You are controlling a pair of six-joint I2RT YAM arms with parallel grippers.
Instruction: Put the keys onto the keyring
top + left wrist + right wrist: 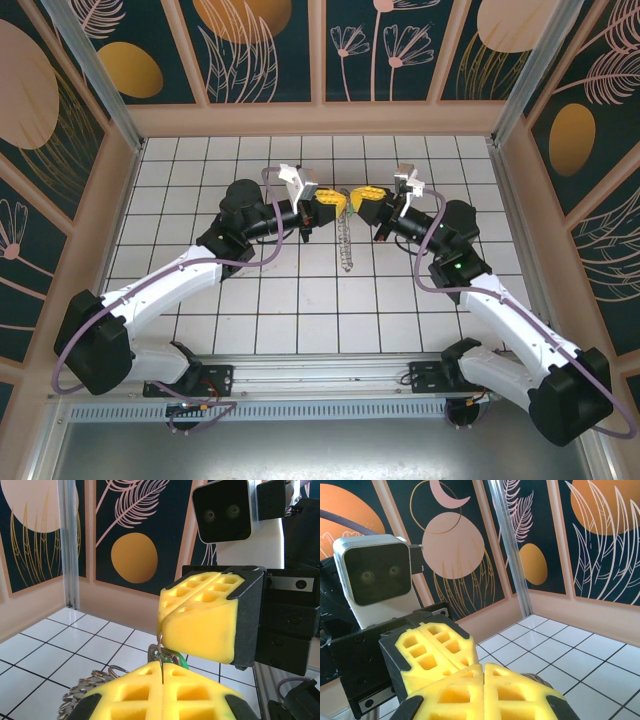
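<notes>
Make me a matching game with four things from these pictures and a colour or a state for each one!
Things:
1. key
2. left gripper
3. table
4. keyring

Matches:
A. white square tiles
B. fringed with little silvery pieces
C. bright green head
D. yellow-padded jaws shut tight

Right pairs: 1-C, 2-D, 3-A, 4-B.
</notes>
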